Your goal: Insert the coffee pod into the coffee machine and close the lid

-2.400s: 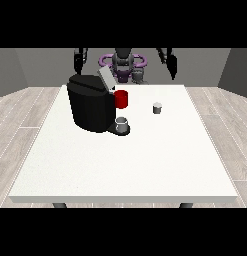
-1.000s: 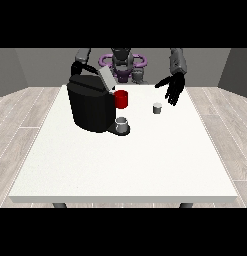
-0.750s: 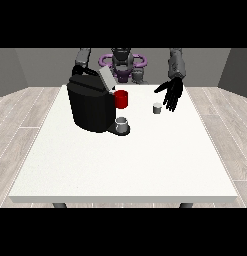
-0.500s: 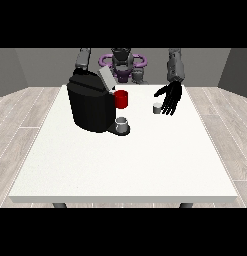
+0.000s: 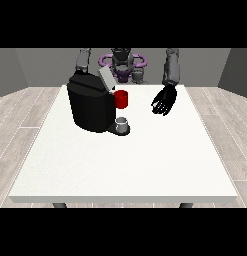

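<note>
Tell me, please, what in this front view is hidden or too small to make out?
- Pod: barely visible; the hand at the view's right covers most of it, so contact or grasp cannot be judged.
- Hand at the view's left: hidden behind the coffee machine; only its arm shows.
- Pod slot: under the raised lid, too small to see whether anything is inside.
- Cup contents: too small.

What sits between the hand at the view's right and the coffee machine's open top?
Nothing visible on the bare table between the hand at the view's right and the coffee machine. Its lid is raised. The pod itself is barely visible now.
</note>
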`<state>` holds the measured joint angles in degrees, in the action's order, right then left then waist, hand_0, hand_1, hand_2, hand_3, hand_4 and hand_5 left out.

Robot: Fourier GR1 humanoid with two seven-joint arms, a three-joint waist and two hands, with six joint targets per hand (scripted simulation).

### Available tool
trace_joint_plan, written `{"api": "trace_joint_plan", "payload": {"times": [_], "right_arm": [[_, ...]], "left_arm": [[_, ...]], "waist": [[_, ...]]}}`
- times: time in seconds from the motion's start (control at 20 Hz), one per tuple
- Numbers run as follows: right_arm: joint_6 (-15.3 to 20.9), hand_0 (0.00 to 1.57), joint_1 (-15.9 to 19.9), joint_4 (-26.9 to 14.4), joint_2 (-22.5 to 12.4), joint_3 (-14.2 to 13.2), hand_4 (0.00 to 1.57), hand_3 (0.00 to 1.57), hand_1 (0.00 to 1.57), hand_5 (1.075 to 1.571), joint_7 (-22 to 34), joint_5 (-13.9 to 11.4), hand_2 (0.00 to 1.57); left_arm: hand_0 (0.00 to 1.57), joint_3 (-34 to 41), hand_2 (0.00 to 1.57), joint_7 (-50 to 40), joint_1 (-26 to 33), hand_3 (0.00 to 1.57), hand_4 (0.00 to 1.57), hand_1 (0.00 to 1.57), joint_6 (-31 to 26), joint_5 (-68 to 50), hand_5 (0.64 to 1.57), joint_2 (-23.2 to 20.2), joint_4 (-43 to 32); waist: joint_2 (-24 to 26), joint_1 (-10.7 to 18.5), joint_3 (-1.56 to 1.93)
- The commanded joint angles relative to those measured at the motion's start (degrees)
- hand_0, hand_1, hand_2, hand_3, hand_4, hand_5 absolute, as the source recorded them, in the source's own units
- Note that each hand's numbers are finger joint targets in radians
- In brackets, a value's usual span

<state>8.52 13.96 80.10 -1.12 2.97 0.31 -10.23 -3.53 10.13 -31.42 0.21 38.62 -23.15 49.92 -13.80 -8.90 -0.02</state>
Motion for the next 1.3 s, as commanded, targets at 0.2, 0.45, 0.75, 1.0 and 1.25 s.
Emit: {"api": "trace_joint_plan", "payload": {"times": [0.2,0.45,0.75,1.0,1.25], "right_arm": [[-0.7,0.0,3.0,-4.1,-0.1,-1.7,0.0,0.0,0.0,1.571,-2.3,1.6,0.0],[2.7,0.0,-0.2,-5.1,1.0,2.3,0.0,0.0,0.0,1.571,-1.4,2.4,0.0],[2.5,0.0,-1.0,-6.9,-0.3,0.0,0.0,0.0,0.0,1.571,-2.5,-1.1,0.0],[1.9,0.0,-1.2,-9.3,-2.5,-2.9,0.0,0.0,0.0,1.571,-1.9,-0.1,0.0],[4.6,0.0,-2.5,-14.4,-0.1,-2.4,0.0,0.0,0.0,1.571,-3.8,-1.7,0.0]], "left_arm": [[0.91,-4.3,1.04,-1.2,-3.1,0.89,0.33,0.91,-1.5,8.3,1.571,-1.5,-5.1],[0.73,-5.2,0.96,-1.6,-4.1,0.85,0.39,0.73,-4.2,10.8,1.571,-0.2,-8.7],[1.12,-3.9,1.2,1.3,-5.2,1.09,0.39,1.12,-0.7,12.2,1.571,2.0,-11.2],[1.42,-0.9,1.4,7.1,-5.7,1.33,0.49,1.42,-3.6,7.0,1.571,3.4,-8.9],[1.42,-1.3,1.41,2.6,-8.3,1.33,0.52,1.42,-11.5,6.2,1.571,6.1,-7.0]], "waist": [[-1.6,-0.1,0.03],[2.4,0.2,0.01],[2.2,-0.3,0.01],[5.0,2.5,0.02],[9.4,4.5,0.05]]}}
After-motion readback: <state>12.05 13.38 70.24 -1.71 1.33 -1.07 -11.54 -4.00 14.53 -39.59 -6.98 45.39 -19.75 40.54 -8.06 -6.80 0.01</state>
